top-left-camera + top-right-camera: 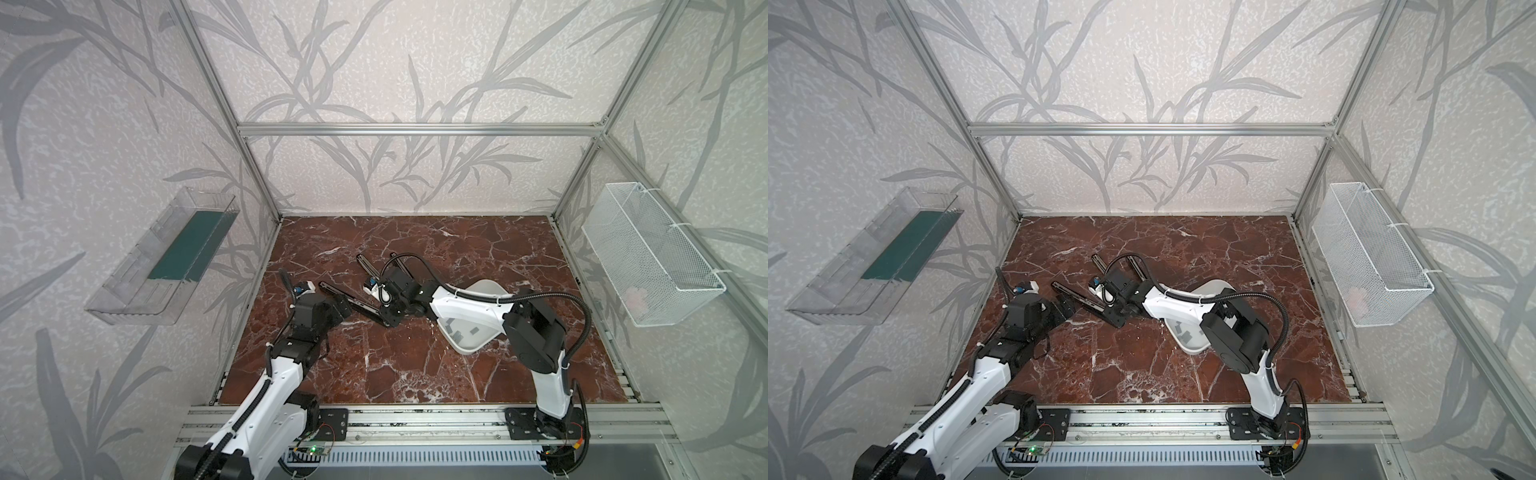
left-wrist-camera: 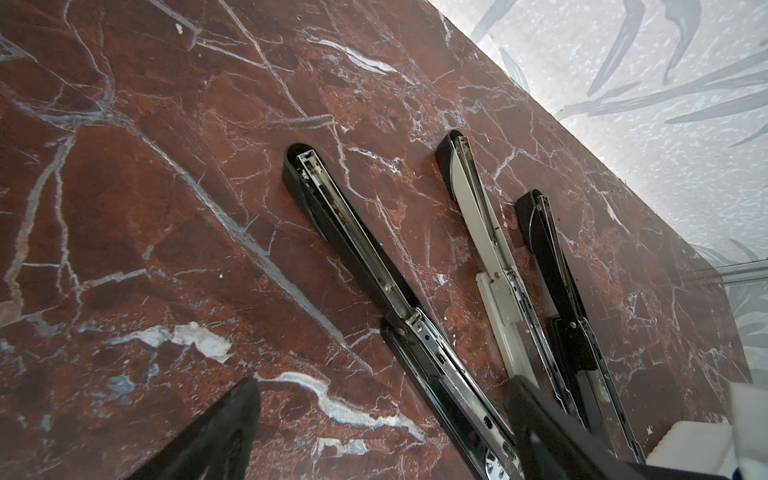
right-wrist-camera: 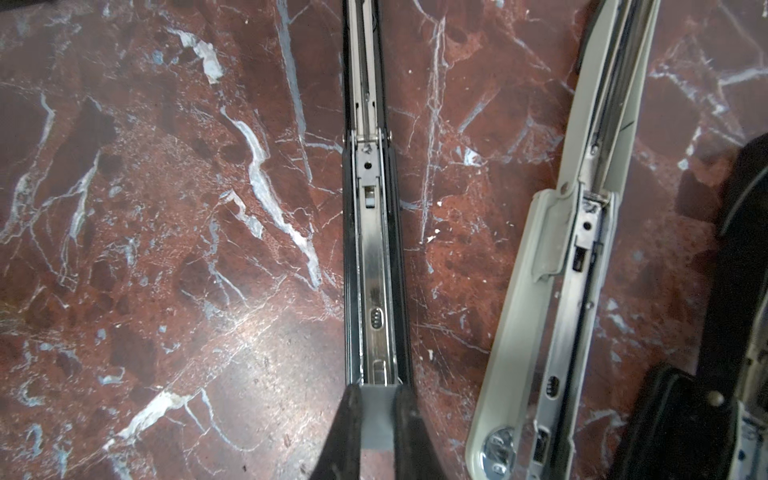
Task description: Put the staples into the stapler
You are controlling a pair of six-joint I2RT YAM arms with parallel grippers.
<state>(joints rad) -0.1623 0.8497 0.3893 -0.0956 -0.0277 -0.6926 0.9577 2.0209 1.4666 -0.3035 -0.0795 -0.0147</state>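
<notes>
Three staplers lie opened flat side by side on the marble tabletop (image 1: 415, 365): black stapler (image 3: 370, 249), grey stapler (image 3: 557, 291), second black stapler (image 2: 552, 270). A white tray (image 1: 488, 286) sits under the right arm, with loose staples (image 1: 455, 332) in it.

Right arm reaches low across the tray. The right gripper (image 3: 376, 390) is clenched on one staple strip (image 3: 376, 419) at the end of the black stapler's open channel.

Left arm is bent low. The left gripper (image 2: 384, 380) is spread wide and empty, its fingers on either side of that stapler; contact not discernible.
</notes>
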